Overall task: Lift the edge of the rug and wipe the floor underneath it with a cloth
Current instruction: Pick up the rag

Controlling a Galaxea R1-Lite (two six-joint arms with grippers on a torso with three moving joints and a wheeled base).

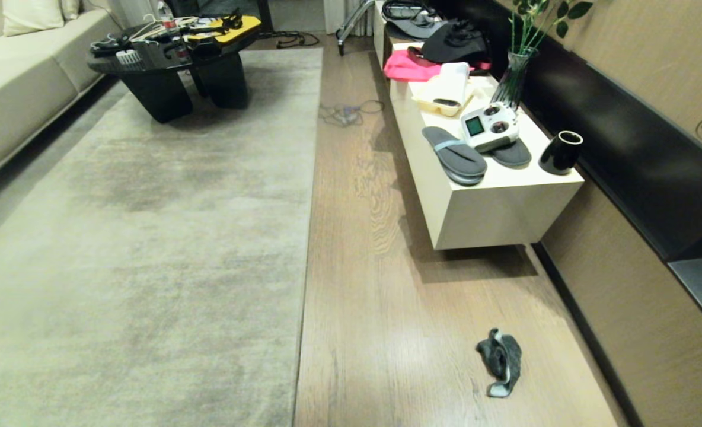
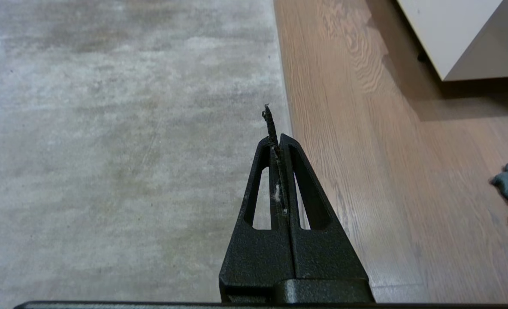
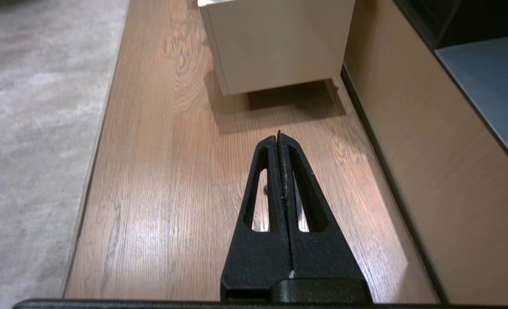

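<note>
Head view hides both arms; cloth (image 1: 500,362) lies crumpled on floor (image 1: 386,308) (right of rug edge (image 1: 305,279)); left end effector (image 2: 276,139) and right end effector (image 3: 279,138) closed, empty.

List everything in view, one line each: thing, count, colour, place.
rug: 1, pale grey-beige, left of the floor strip, its edge lying flat
floor: light brown wood planks, between rug and cabinet
cloth: 1, dark grey, crumpled on the floor at near right
cabinet: 1, cream, along the right wall
slippers: 2, grey, on the cabinet top
controller: 1, white, resting on the slippers
cup: 1, black, cabinet's near end
vase: 1, glass with green stems, on the cabinet
pink garment: 1, cabinet's far end
coffee table: 1, black, cluttered, on the rug
sofa: 1, cream, far left
left end effector: black, shut, above the rug edge
right end effector: black, shut, above the floor
</note>
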